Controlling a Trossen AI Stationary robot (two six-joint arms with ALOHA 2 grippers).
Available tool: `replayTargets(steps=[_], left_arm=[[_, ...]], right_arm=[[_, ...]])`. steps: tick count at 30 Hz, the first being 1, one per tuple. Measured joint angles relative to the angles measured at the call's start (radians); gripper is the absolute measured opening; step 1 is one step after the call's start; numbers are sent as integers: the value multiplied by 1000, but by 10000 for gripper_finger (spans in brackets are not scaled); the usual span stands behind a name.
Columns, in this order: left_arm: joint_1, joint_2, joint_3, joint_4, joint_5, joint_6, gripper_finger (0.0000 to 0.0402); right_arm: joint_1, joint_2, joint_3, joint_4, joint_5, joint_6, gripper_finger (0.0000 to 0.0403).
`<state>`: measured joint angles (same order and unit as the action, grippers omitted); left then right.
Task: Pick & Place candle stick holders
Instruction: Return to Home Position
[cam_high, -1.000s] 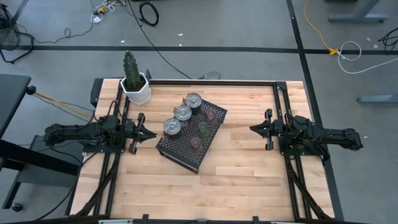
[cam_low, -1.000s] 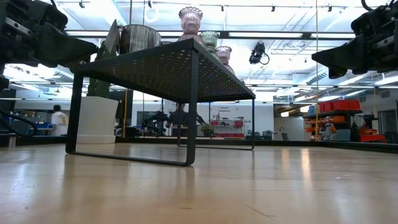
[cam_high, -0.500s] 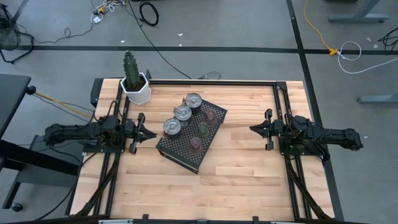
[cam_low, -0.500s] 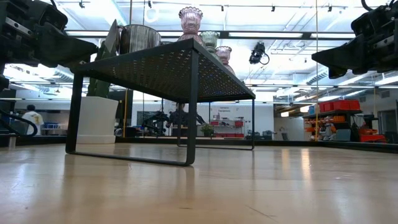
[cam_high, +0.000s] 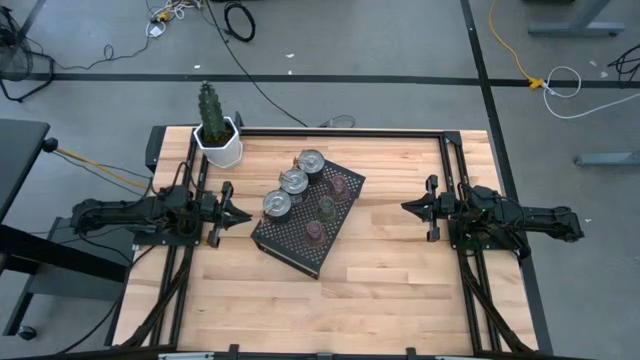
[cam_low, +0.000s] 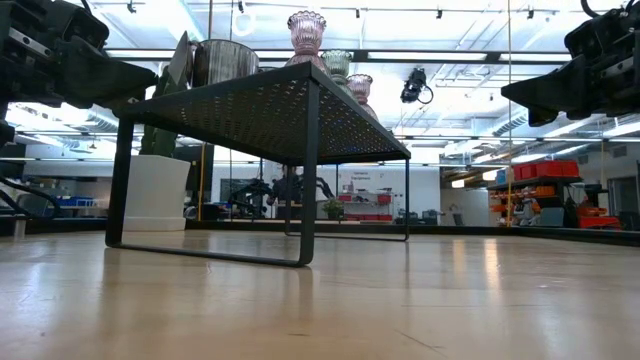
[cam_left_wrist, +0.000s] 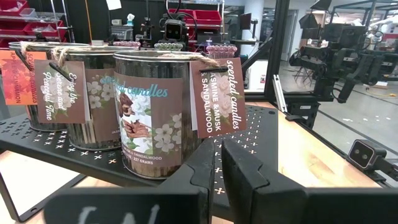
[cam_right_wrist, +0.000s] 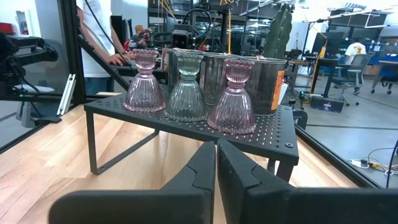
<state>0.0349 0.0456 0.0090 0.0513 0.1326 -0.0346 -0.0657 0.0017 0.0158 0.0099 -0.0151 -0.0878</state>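
Observation:
A black perforated tray (cam_high: 290, 245) stands on its legs at the middle of the wooden table. On it rest scented candles: three silver tins (cam_high: 293, 182) in a row on the far-left side, with labels that show in the left wrist view (cam_left_wrist: 152, 118). Beside them stand a pink glass (cam_high: 340, 185), a greenish glass (cam_high: 326, 207) and a second pink glass (cam_high: 314, 230). My left gripper (cam_high: 246, 215) hovers shut left of the tray, pointing level at it. My right gripper (cam_high: 405, 208) hovers shut well to the tray's right, facing the glasses (cam_right_wrist: 186, 87).
A white hexagonal pot with a cactus (cam_high: 218, 140) stands at the table's far left corner. Bare wood (cam_high: 390, 270) lies between the tray and my right gripper and along the near edge. A person (cam_right_wrist: 99, 37) stands beyond the table in the right wrist view.

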Motion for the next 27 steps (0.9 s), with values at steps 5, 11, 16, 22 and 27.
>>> replayTargets(steps=[5,11,16,22,27], left_arm=[[0,0,0,0,0,0,34],[0,0,0,0,0,0,34],[0,0,0,0,0,0,34],[0,0,0,0,0,0,34],[0,0,0,0,0,0,34]], right_arm=[[0,0,0,0,0,0,20],[0,0,0,0,0,0,20],[0,0,0,0,0,0,20],[0,0,0,0,0,0,20],[0,0,0,0,0,0,20]])
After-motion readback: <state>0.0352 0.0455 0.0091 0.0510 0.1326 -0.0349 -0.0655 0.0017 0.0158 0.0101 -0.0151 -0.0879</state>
